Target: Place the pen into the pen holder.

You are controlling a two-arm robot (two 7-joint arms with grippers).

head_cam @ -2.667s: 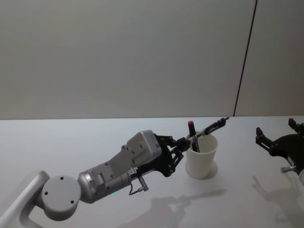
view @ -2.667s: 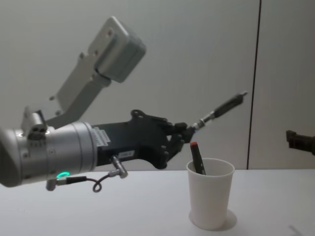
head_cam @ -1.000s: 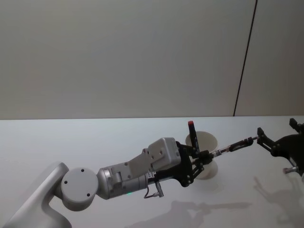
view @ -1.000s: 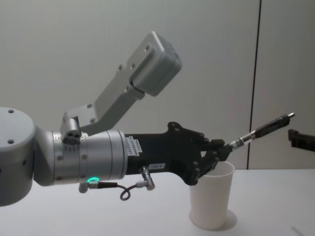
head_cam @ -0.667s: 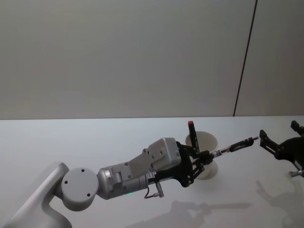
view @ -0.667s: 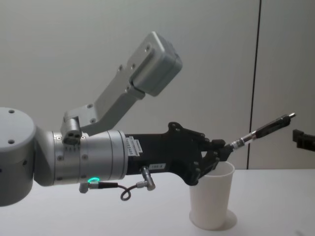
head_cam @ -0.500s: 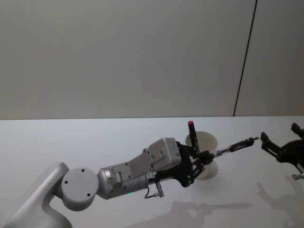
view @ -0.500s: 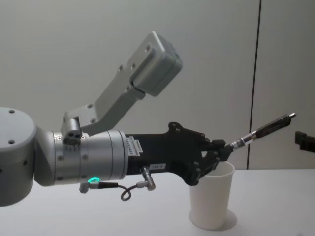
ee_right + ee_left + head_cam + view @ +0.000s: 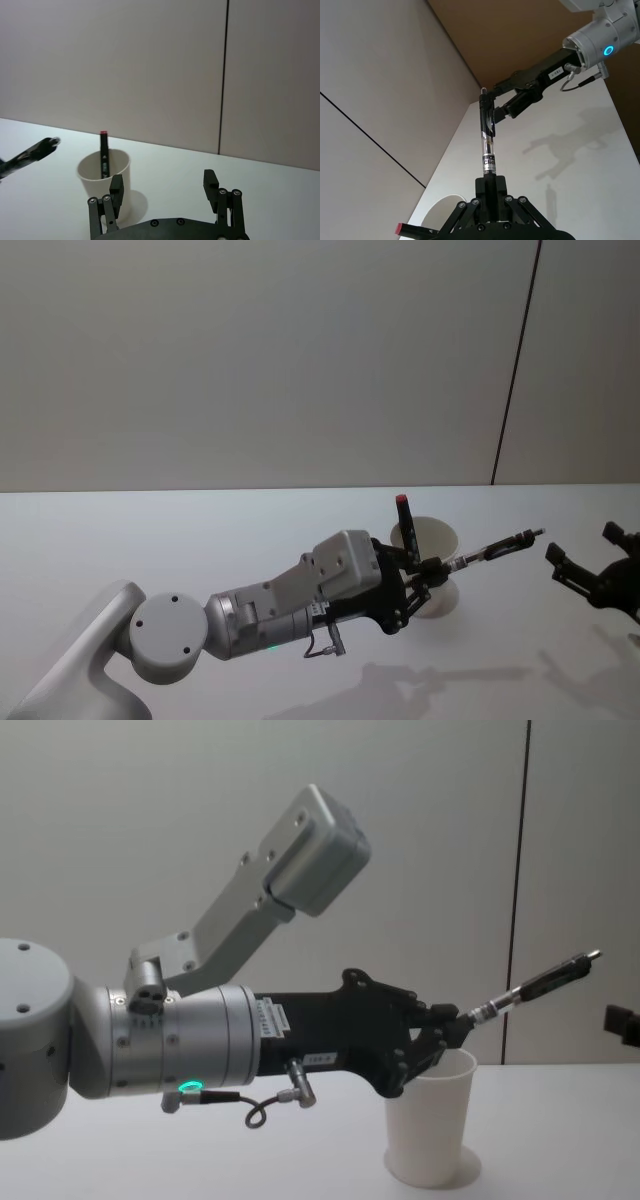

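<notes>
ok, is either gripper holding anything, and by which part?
Left gripper grips a black pen by the end opposite its clip, the rest sticking out free. Right gripper is open, empty.

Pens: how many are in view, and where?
2. A red-capped pen stands in the pen holder; the left gripper clamps a black pen; the right gripper waits open aside.

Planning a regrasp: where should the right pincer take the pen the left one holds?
Probably the free clip end of the pen, from the robot's right: the left pincer clamps its lower end, and the barrel slants up toward the open right pincer.
</notes>
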